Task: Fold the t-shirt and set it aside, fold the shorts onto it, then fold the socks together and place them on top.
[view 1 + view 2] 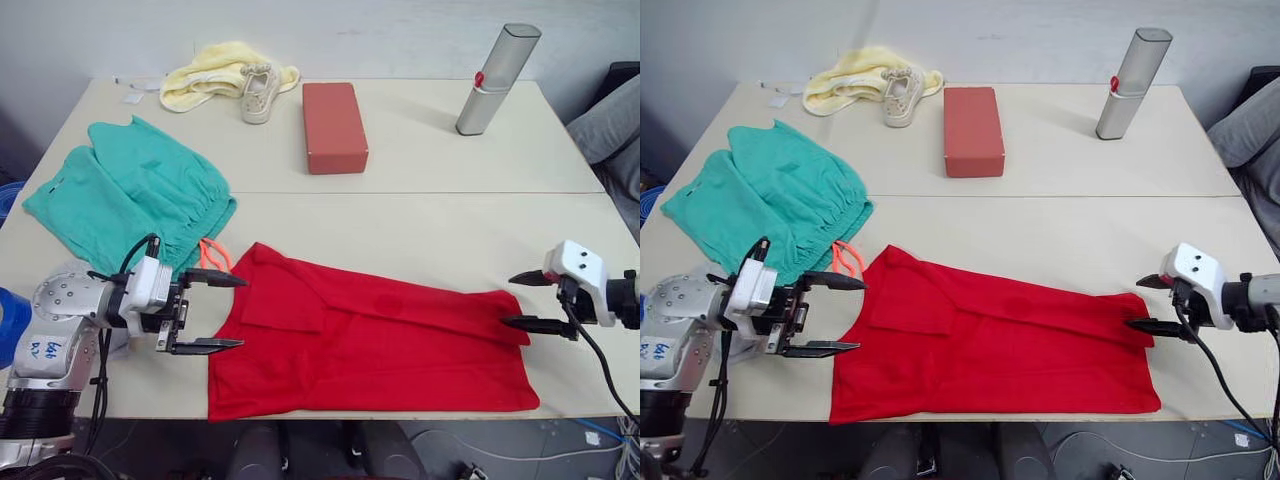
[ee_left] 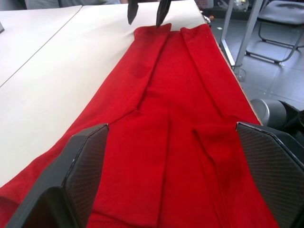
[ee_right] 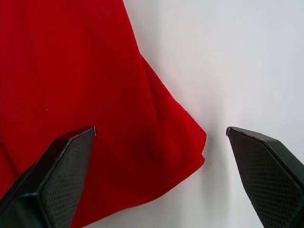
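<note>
Head stereo pair overlooks table; wrist cameras close, facing t-shirt.

You have the t-shirt folded into a long strip at 6 o'clock on the bench. Your left hand gapes at its 9 o'clock end, your right hand at its 3 o'clock end. The shorts lie at 10 o'clock, the red box at 12.

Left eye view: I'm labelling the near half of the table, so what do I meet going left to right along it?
Left gripper with open jaws → t-shirt → right gripper with open jaws.
</note>
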